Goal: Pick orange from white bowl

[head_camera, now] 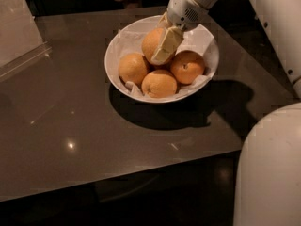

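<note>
The white bowl (pixel 109 64), lined with crumpled white paper, stands on the dark table. The orange (pixel 149 42), the largest and pale, sits at the back on top of the pile. My gripper (pixel 157 55) reaches down from the upper right and is closed around it. One cream finger (pixel 165 45) lies across its right face; the other is hidden behind it. A deeper orange one with a dark stem dot (pixel 187 66) lies to the right. Two smaller pale ones lie at the left (pixel 133 68) and front (pixel 159 83).
The dark glossy table (pixel 70 126) has its front edge running from lower left to right. A pale upright panel (pixel 19 27) stands at the far left. My white arm (pixel 277 27) and base (pixel 270 173) fill the right side.
</note>
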